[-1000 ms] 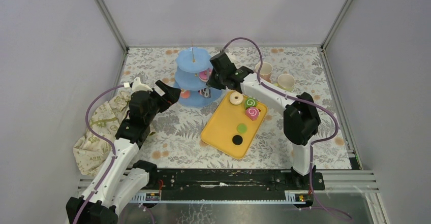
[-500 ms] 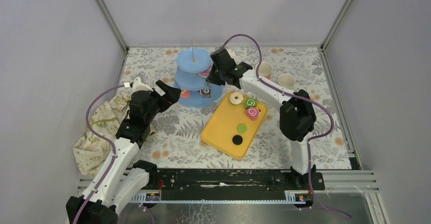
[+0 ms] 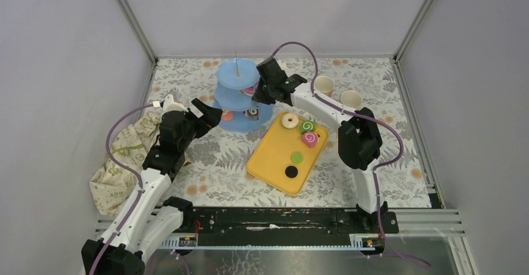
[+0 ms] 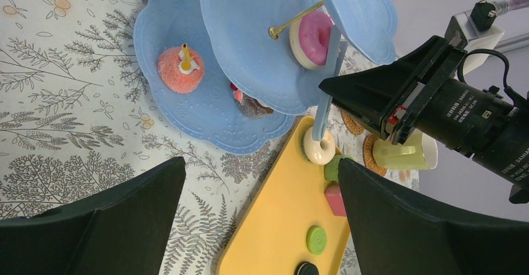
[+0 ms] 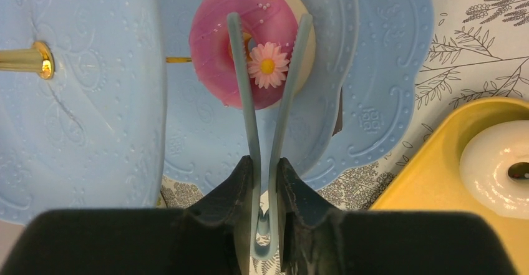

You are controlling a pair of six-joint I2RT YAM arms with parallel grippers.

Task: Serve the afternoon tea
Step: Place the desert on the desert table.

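Note:
The light-blue three-tier stand [image 3: 237, 94] [image 4: 206, 50] [image 5: 93, 100] stands at the back of the table. A pink doughnut [image 5: 209, 44] [image 4: 312, 35] [image 3: 249, 91] lies on its middle tier. My right gripper [image 5: 265, 163] [image 3: 257, 97] is shut on blue tongs [image 5: 244, 100] [image 4: 322, 113], whose arms reach across the doughnut. An orange pastry [image 4: 181, 69] and a brown one [image 4: 249, 103] sit on the bottom tier. My left gripper [image 4: 261, 161] [image 3: 209, 114] hangs open and holds nothing, left of the stand.
The yellow tray [image 3: 271, 156] [image 4: 274, 225] holds a white doughnut [image 3: 289, 120] [image 5: 499, 166], a green swirl [image 3: 307, 126], a pink swirl [image 3: 310, 139], a green disc [image 3: 297, 157] and a black cookie [image 3: 291, 171]. A pink mug [image 3: 324, 86] and a pale green mug [image 3: 351, 100] stand back right. The beige cloth [image 3: 121, 156] lies far left.
My right arm has reached further over the stand with the tongs and the pink doughnut, and the tong arms have spread a little. The left arm has not moved.

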